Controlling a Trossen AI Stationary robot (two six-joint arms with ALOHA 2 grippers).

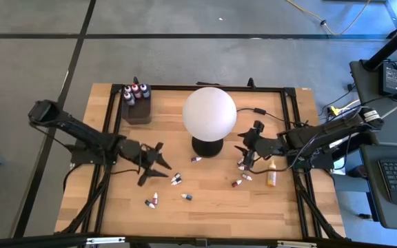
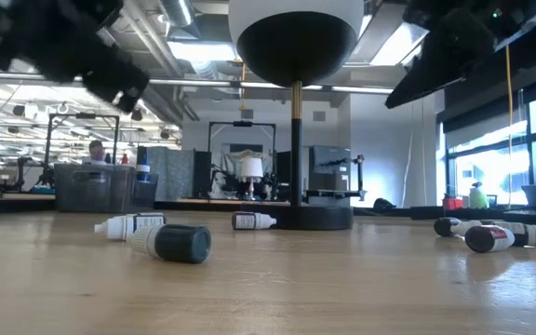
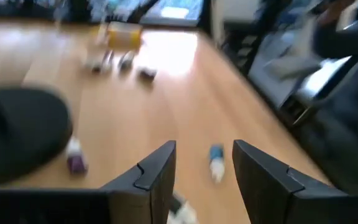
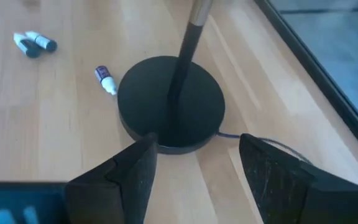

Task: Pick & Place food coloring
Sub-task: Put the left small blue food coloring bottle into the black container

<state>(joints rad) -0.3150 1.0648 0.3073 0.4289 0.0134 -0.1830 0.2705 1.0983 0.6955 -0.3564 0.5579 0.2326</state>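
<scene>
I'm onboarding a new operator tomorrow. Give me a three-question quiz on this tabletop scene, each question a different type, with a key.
1. True or false: the left gripper is holding a bottle.
2. Multiple choice: where do the upright bottles stand? A) in the dark tray B) on the lamp's base C) beside the orange bottle
3. Fill in: the large white object mid-table is a ____.

Key:
1. False. Its fingers are open and empty above the table.
2. A
3. Lamp. The right gripper, also open, hovers beside it.
</scene>
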